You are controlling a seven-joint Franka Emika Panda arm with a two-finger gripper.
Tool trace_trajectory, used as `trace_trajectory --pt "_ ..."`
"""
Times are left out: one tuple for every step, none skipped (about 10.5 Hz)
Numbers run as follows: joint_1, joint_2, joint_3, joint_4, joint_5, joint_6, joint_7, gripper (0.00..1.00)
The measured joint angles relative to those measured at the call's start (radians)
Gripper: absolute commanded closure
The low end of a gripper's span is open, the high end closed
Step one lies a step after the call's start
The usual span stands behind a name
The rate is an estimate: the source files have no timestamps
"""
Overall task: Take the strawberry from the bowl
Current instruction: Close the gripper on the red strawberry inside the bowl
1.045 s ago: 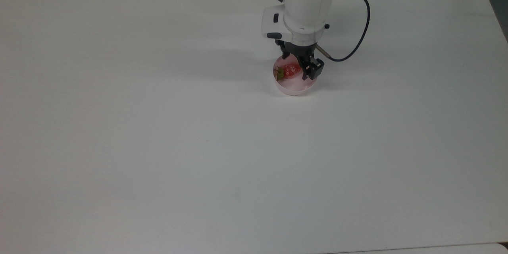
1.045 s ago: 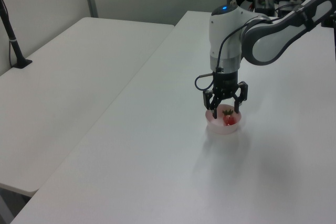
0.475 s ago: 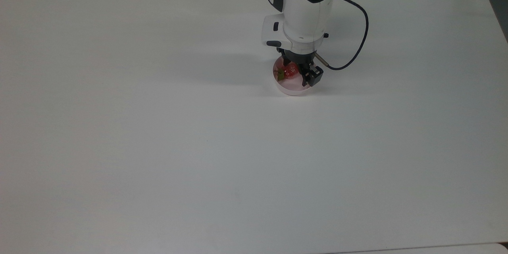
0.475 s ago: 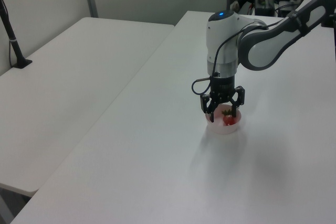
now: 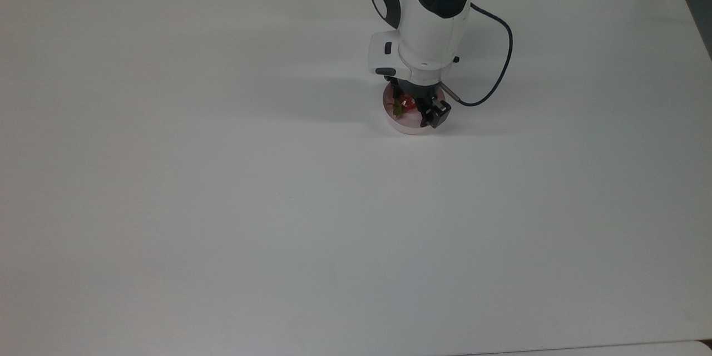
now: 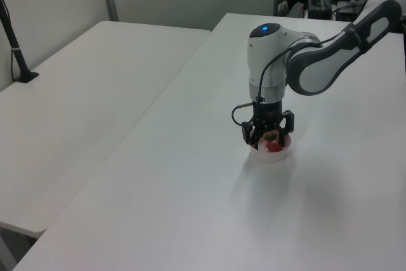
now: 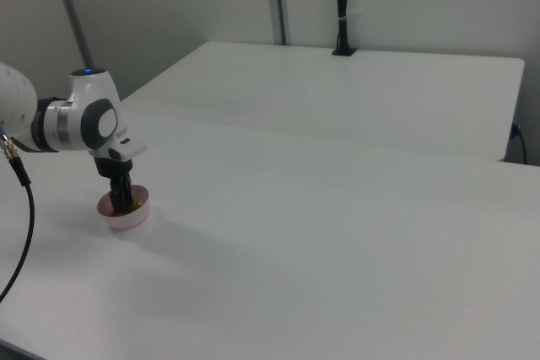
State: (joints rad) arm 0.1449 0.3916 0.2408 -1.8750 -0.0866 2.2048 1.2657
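A Franka arm reaches straight down over a white table [image 5: 222, 206], its gripper [image 6: 269, 139] lowered into a small pale pink bowl [image 5: 409, 125] that sits toward the table's far edge in the top view, right of that edge's middle. Inside the bowl lies the strawberry [image 5: 408, 103], red with a green leafy cap pointing to the top view's left. The gripper's black fingers [image 6: 250, 136] stand spread wide, one on each side of the fruit in the left view, not closed on it. In the right view the bowl [image 7: 128, 211] rests under the gripper [image 7: 119, 194] near the table's left edge. A black cable [image 5: 503, 61] loops from the arm's wrist.
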Motion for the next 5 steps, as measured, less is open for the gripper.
trace_trajectory --pt "0.000 0.002 0.000 0.002 -0.003 0.008 0.000 0.51" --pt "0.000 0.002 0.000 0.006 -0.003 0.008 0.000 0.53" --pt "0.000 0.002 0.000 0.009 -0.004 0.008 -0.001 0.54" --pt "0.000 0.002 0.000 0.012 -0.005 0.008 -0.007 0.54" --pt "0.000 0.001 0.000 0.016 -0.006 0.008 -0.022 0.54"
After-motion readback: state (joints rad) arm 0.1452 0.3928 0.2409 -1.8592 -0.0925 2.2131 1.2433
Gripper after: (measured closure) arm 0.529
